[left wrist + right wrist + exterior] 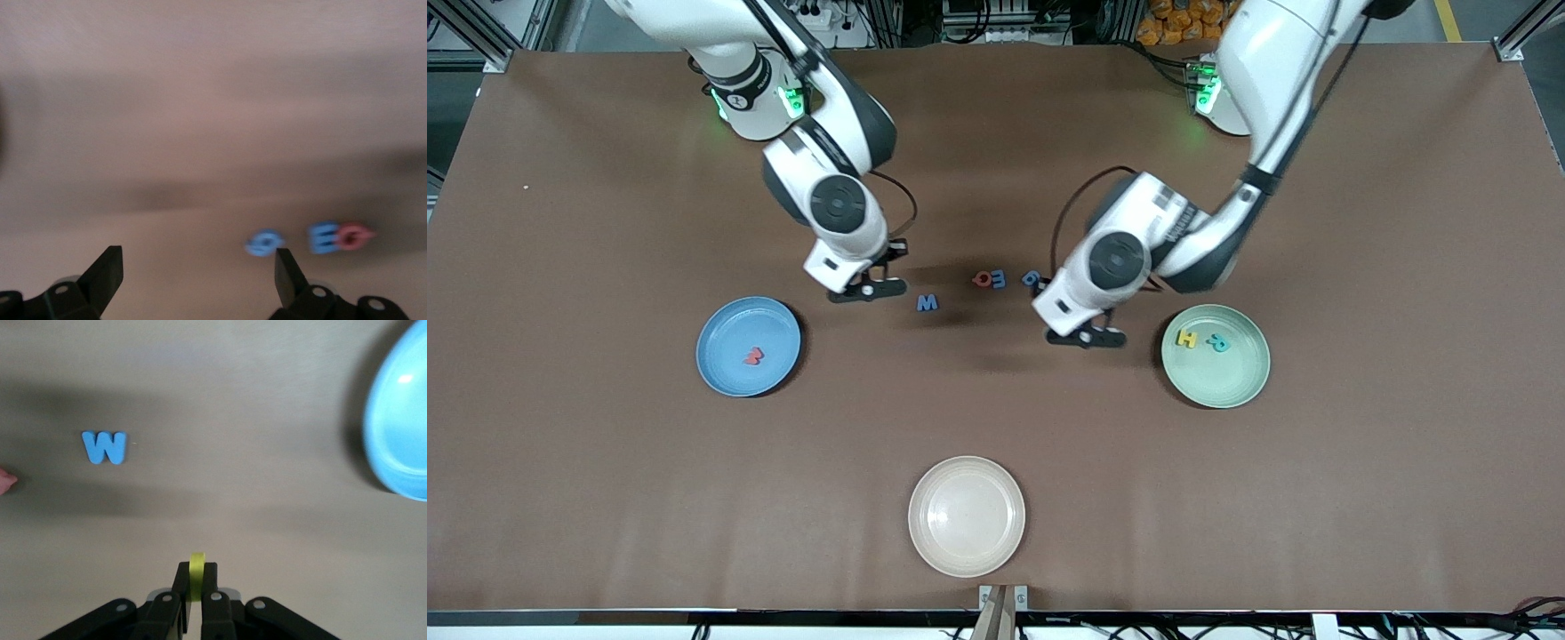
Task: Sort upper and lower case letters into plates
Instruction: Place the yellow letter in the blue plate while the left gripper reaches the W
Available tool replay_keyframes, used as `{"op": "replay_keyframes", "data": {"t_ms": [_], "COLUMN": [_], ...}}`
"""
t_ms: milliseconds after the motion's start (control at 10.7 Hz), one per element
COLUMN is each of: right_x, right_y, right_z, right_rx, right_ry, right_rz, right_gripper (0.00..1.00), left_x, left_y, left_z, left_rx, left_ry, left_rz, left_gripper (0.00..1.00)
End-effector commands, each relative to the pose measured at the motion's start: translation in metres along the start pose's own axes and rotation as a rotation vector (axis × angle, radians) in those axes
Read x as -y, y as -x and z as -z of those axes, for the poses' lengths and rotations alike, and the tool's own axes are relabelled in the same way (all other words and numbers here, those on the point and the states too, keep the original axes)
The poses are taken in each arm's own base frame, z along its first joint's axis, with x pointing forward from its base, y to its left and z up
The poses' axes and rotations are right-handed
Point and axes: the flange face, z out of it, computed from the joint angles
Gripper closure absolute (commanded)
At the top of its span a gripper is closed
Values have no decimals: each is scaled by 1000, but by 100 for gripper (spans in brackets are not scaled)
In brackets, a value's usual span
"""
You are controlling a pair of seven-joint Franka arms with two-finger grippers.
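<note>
My right gripper [867, 289] [197, 572] is shut on a thin yellow letter [197, 561], over the table between the blue plate [725, 322] [400, 420] and a blue W [927, 303] [105, 447]. A red letter [753, 356] lies in the blue plate. The mint green plate [1218, 384] holds a yellow H [1187, 338] and a teal R [1218, 343]. My left gripper [1085, 336] [198, 277] hangs open and empty beside the green plate. A red Q [983, 278] [355, 235], a blue E [999, 279] [324, 237] and a small blue letter [1032, 278] [264, 242] lie in a row on the table.
A cream-white plate [967, 516] stands empty near the table's front edge, nearer to the camera than the letters. The brown table top [605, 489] stretches wide toward both ends.
</note>
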Motion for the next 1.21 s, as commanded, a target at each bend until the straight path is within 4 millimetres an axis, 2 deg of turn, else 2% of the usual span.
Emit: {"op": "replay_keyframes", "data": {"t_ms": [0, 93, 187, 280, 560, 840, 1026, 1120], "right_x": [-48, -77, -106, -136, -182, -215, -219, -219], "right_y": [13, 15, 15, 12, 8, -1, -16, -24], "right_z": [52, 72, 86, 92, 90, 79, 49, 28], "right_rx": [13, 30, 28, 19, 46, 48, 61, 73], "right_ry": [-16, -11, -15, -27, -37, 0, 74, 77], "right_rz": [9, 25, 41, 46, 18, -7, 9, 20], "right_gripper": [100, 100, 100, 100, 100, 100, 100, 100], "left_x": [-52, -77, -93, -113, -156, -171, -169, -168], "left_y": [4, 16, 22, 34, 41, 42, 37, 37], "left_z": [0, -8, -16, -28, -47, -74, -84, -90], "left_rx": [-19, -41, -80, -120, -239, -364, -403, -405], "left_ry": [63, 72, 107, 132, 197, 263, 244, 228], "left_rz": [117, 148, 203, 229, 311, 247, 202, 159], "left_gripper": [0, 0, 2, 3, 3, 2, 0, 0]}}
